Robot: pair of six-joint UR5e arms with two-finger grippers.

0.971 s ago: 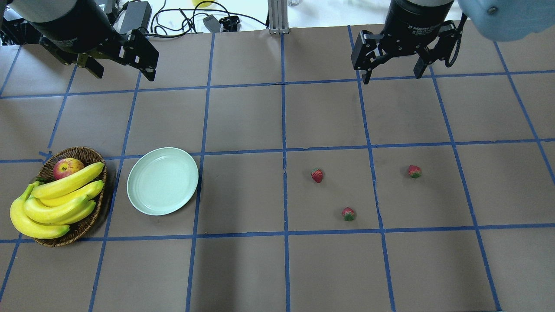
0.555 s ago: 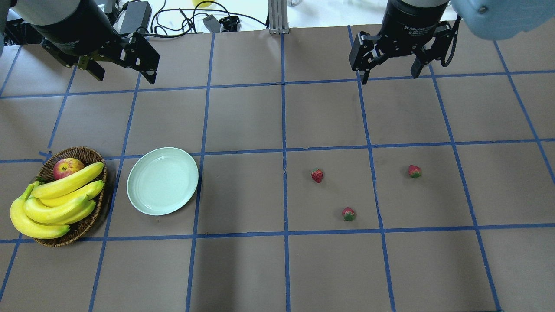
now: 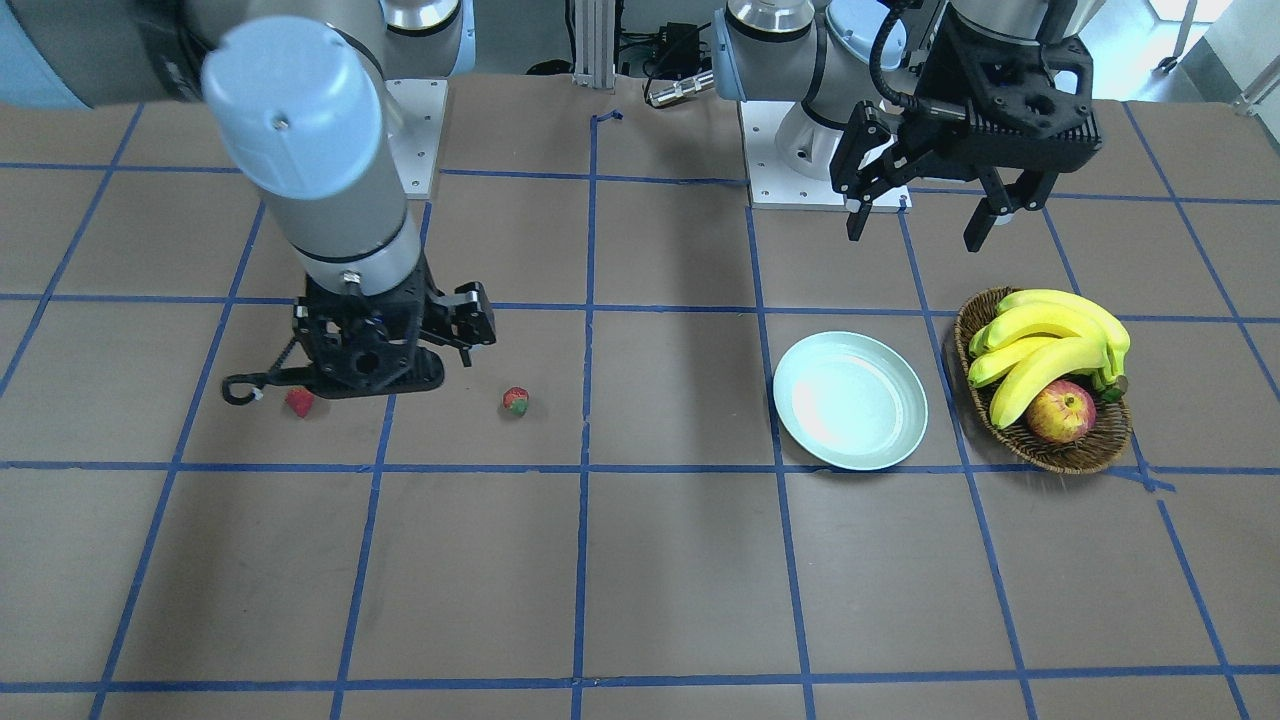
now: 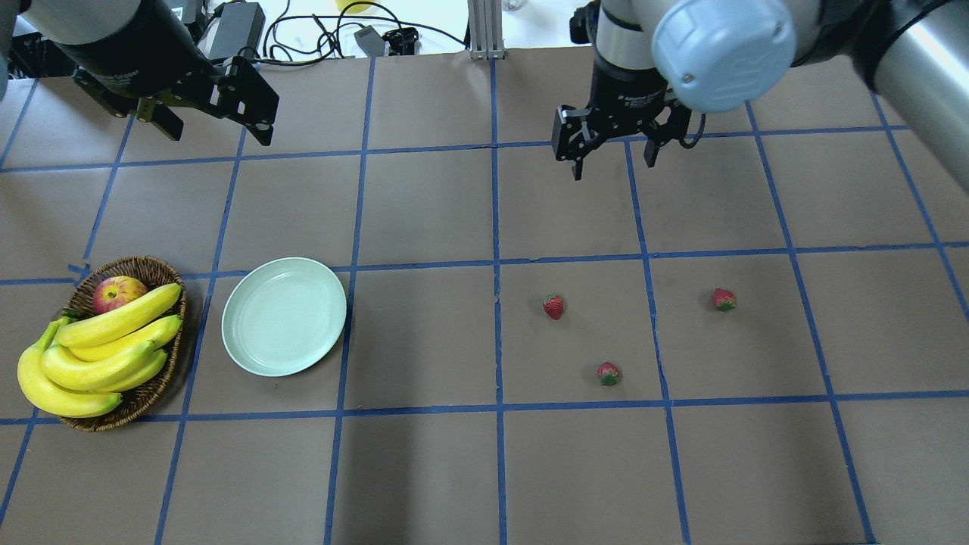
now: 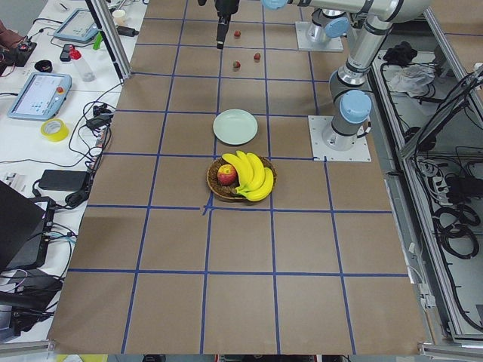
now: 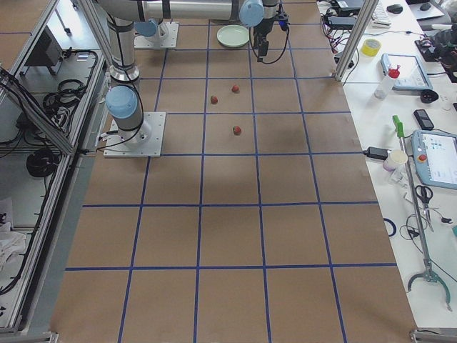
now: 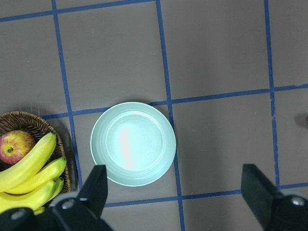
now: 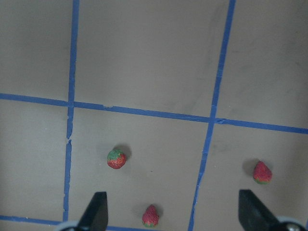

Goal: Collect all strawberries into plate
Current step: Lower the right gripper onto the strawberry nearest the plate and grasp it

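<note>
Strawberries (image 4: 554, 306), all three, are lying loose toward the table's (image 4: 424, 212) right edge near the right gripper (image 4: 613, 163), which is hanging wide open and empty; the plate (image 4: 284, 316), toward the left edge, is sitting bare, so every pick is remaining

The brown table (image 4: 424, 212), gridded with blue tape (image 4: 495, 227), is carrying a wicker basket (image 4: 140, 263) toward its left end and a pale mint plate (image 4: 284, 316) sitting just beside it. Three strawberries (image 4: 554, 306) (image 4: 724, 300) (image 4: 608, 373) are lying apart on the right half.
</note>
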